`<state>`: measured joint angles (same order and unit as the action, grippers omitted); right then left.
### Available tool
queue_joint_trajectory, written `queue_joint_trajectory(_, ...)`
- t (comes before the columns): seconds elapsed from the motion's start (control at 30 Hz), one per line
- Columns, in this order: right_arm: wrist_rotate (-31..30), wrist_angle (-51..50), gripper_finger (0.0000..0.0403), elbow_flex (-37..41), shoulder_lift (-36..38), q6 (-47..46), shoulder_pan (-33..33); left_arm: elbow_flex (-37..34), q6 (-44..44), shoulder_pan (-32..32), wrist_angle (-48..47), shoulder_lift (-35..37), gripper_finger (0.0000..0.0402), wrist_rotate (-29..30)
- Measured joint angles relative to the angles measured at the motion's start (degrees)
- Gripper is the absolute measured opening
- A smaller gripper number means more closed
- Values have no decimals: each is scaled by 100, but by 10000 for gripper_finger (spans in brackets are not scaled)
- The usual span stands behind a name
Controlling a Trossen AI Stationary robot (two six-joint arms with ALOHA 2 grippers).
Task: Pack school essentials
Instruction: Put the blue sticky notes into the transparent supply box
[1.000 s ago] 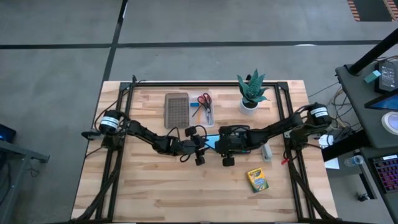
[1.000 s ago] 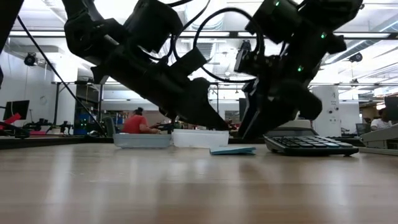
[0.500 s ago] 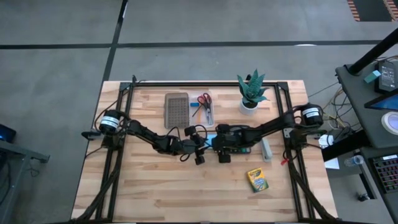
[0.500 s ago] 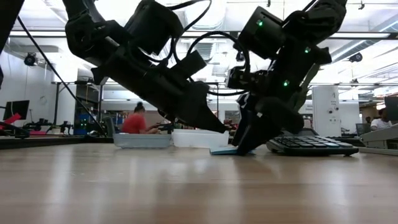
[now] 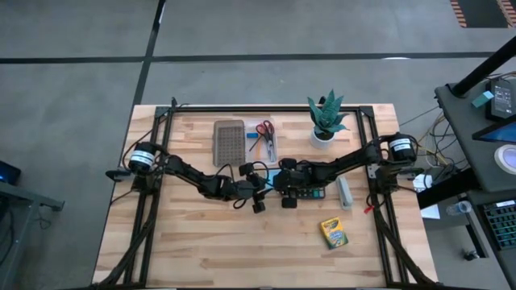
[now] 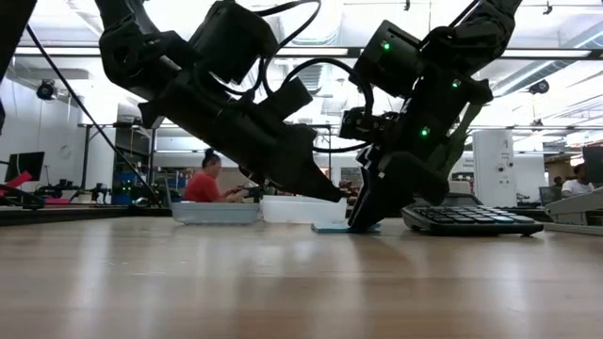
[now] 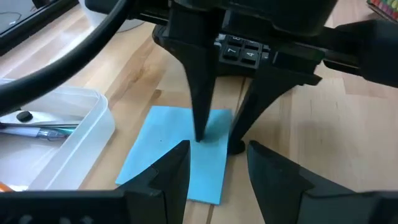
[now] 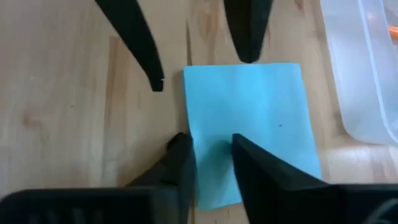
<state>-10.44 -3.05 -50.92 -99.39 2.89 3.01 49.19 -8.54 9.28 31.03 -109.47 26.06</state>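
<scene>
Right arm: stretched low across the table centre, right gripper (image 6: pixel 363 224) tipped steeply down onto the light-blue sticky pad (image 8: pixel 249 124), one fingertip (image 7: pixel 200 134) on its surface and the other just off its edge, jaws narrowly apart and, as far as the wrist view shows, not yet clamped. Left arm: reaching in from the opposite side, left gripper (image 7: pixel 214 155) poised low over the pad's near end, fingers spread apart, holding nothing. Pad: flat on the wood beside a clear plastic box (image 7: pixel 68 134) containing pens, with a dark calculator (image 6: pixel 462 218) just to its right.
</scene>
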Motion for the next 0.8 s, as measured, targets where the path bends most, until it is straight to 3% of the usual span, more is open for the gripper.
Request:
queue_joint_trajectory(0.23,33,34,14,13,0,88,0,0,164,20,-68,207,141,0)
queue_joint_trajectory(0.37,658,282,9,20,28,-13,9,-7,99,22,-391,216,141,-1)
queue_joint_trajectory(0.5,887,419,9,3,26,-139,229,-7,-7,37,-463,231,141,-2)
queue_joint_trajectory(0.8,339,581,8,2,142,70,608,-11,450,183,-666,989,141,55)
